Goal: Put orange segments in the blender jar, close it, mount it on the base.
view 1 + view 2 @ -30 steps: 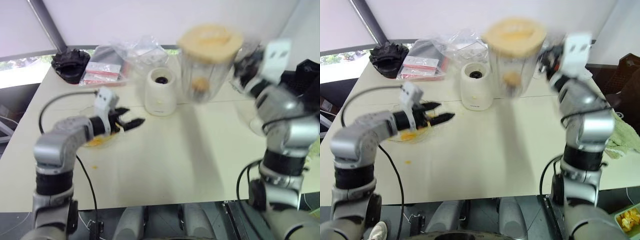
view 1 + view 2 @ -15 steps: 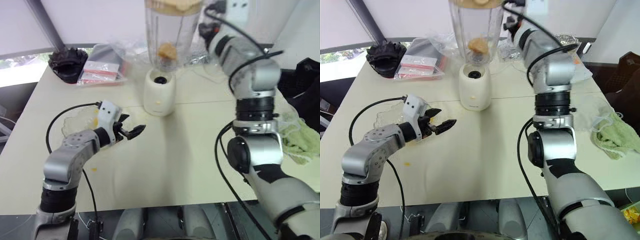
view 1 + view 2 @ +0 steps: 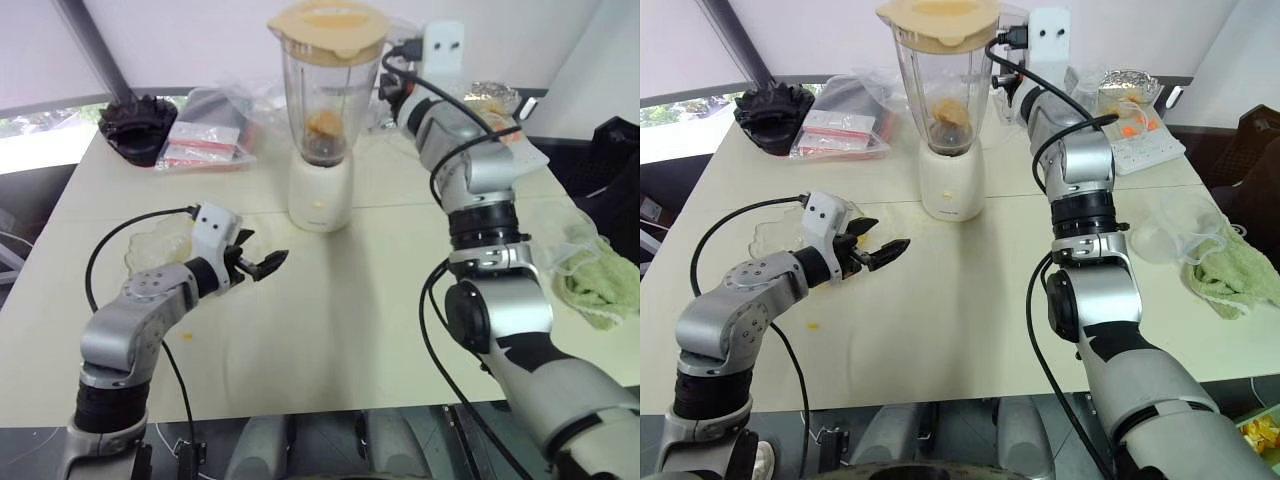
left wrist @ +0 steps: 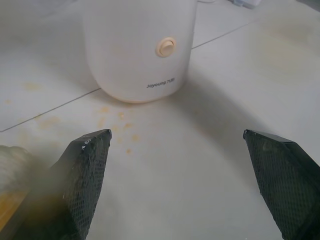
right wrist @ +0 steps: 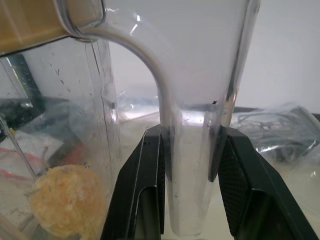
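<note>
Since a second ago the blender jar (image 3: 325, 85) has come in from the right; now it sits right over the base (image 3: 320, 190), near the far edge of the counter (image 3: 360, 300), roughly mid-width. Cream lid (image 3: 328, 24) is on, and orange segments (image 3: 323, 123) are lumped low inside the jar.

The right gripper (image 5: 187, 165) has its jaws clamped on the jar's clear handle (image 5: 192, 125), one finger each side. The left gripper (image 3: 880, 250) hovers with jaws spread wide and empty, over the counter toward its left edge, next to the shallow glass bowl (image 3: 150, 248).

For the mounting itself, my guess is it wants the jar kept dead upright and lowered straight, maybe with a small twist so the bottom locks into the socket; I can't tell from here if it's fully seated or just resting on top, so I wouldn't let go yet; the base is narrow and could tip if pushed sideways.

The right wrist view gives the grip on the handle close up, which the head views hide behind the arm; the left wrist view shows the base's front knob (image 4: 166, 47) and juice flecks on the counter; the head views give the whole stack's alignment.
</note>
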Controlling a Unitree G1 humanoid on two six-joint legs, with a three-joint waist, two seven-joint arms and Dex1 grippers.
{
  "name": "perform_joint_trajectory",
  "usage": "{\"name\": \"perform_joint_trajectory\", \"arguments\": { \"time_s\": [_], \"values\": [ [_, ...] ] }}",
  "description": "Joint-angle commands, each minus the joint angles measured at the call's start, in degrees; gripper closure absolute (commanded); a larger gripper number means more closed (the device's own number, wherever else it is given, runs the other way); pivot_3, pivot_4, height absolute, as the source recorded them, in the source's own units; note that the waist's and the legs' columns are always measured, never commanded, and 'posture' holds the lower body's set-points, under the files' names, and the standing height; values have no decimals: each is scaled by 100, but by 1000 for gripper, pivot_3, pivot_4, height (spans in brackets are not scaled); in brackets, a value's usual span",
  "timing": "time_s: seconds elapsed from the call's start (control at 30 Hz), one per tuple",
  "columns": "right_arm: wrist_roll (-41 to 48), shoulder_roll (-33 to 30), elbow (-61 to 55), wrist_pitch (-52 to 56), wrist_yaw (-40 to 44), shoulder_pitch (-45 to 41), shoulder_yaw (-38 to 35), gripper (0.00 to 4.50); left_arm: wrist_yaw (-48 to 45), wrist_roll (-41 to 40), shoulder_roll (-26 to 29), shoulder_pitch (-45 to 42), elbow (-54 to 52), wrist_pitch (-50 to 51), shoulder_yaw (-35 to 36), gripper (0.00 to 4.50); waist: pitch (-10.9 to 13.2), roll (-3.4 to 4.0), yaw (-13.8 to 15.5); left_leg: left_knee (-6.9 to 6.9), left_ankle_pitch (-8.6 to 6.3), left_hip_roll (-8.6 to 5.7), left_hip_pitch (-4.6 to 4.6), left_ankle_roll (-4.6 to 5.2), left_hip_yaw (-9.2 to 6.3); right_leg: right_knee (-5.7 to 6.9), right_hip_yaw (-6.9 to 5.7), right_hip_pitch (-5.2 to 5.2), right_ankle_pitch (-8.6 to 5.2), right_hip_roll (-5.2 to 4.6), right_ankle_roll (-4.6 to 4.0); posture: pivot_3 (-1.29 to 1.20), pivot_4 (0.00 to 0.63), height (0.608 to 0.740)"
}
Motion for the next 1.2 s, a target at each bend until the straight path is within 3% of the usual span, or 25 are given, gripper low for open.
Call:
{"name": "perform_joint_trajectory", "arguments": {
  "time_s": [0.03,0.27,0.63,0.8,0.97,1.2],
  "values": [
    [0,-82,-397,-114,-33,-108,-68,3625,-2,-68,81,-109,-129,-111,-16,89,0,0,7,0,1,0,0,-1,-1,0,0,1,0,0,0,0,150,740],
    [16,175,-1003,223,-199,416,32,3625,-45,-46,136,-231,35,-173,-101,89,-1,-1,-5,-2,1,-1,0,-1,-2,-1,-3,2,-1,0,-1,0,150,740],
    [-100,119,-863,229,-198,648,104,3625,-11,-41,181,-218,65,-196,-140,89,-2,-1,-7,3,1,0,17,-2,-1,3,-4,19,0,1,-1,0,150,740],
    [-364,-44,-492,-249,-12,512,367,3625,37,-43,175,-201,25,-181,-158,89,-3,-2,-6,3,1,-1,17,-2,-2,3,-4,20,0,1,-1,0,150,740],
    [-478,-233,276,-1223,767,242,668,3625,68,-31,139,-241,52,-217,-204,89,-3,-2,-14,5,2,-5,23,-2,-1,2,-4,27,0,2,-1,0,150,740],
    [-545,-319,1495,-1908,1174,-255,665,3625,111,-20,112,-273,74,-257,-228,89,-3,-2,-50,5,2,-3,27,-2,-2,3,-4,29,0,4,-1,0,150,740]
  ]
}}
